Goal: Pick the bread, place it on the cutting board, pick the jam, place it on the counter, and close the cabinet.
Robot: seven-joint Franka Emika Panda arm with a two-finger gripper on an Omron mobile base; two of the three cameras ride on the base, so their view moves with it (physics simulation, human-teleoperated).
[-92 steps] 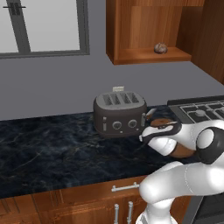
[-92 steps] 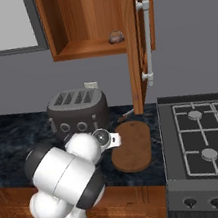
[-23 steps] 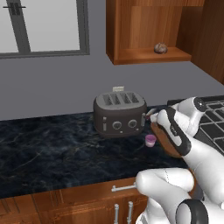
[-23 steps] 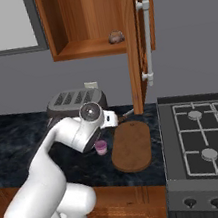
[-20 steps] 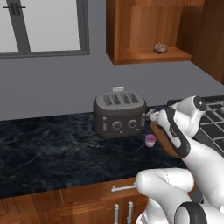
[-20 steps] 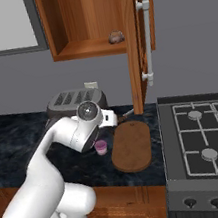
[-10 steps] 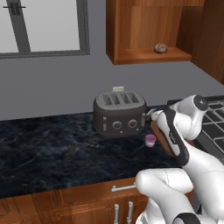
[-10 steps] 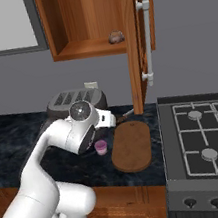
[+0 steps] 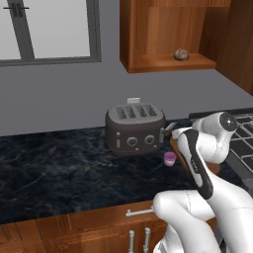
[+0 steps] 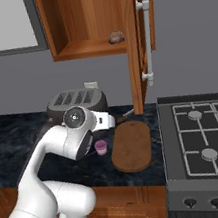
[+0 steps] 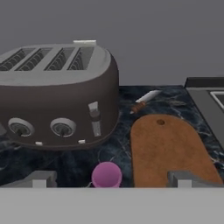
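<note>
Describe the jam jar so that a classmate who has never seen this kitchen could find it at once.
Start at the dark toaster on the black stone counter. Just in front of its right end, left of the wooden cutting board, stands the jam jar. It is the smallest thing there, and the only pink-purple one.

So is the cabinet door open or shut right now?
Open. In the right base view the cabinet door stands swung out edge-on with its bar handle facing right, and the bread sits exposed on the shelf.

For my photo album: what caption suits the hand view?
Jam on the counter between toaster and bare cutting board.
</note>
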